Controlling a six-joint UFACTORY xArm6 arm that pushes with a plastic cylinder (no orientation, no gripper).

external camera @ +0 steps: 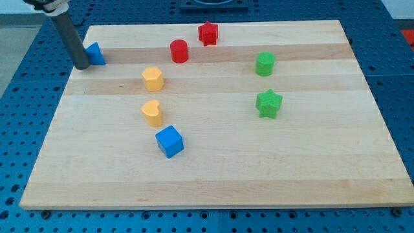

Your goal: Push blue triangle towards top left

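The blue triangle (pixel 96 54) lies near the board's left edge, towards the view's top left. My rod comes down from the view's top left and my tip (pixel 83 66) rests on the board just left of and slightly below the blue triangle, touching or almost touching it.
A red cylinder (pixel 179 51) and a red star (pixel 207 33) sit at the top middle. A yellow hexagon-like block (pixel 153 78), a yellow heart (pixel 152 112) and a blue cube (pixel 169 141) stand in the left middle. A green cylinder (pixel 265 64) and a green star (pixel 269 103) are on the right.
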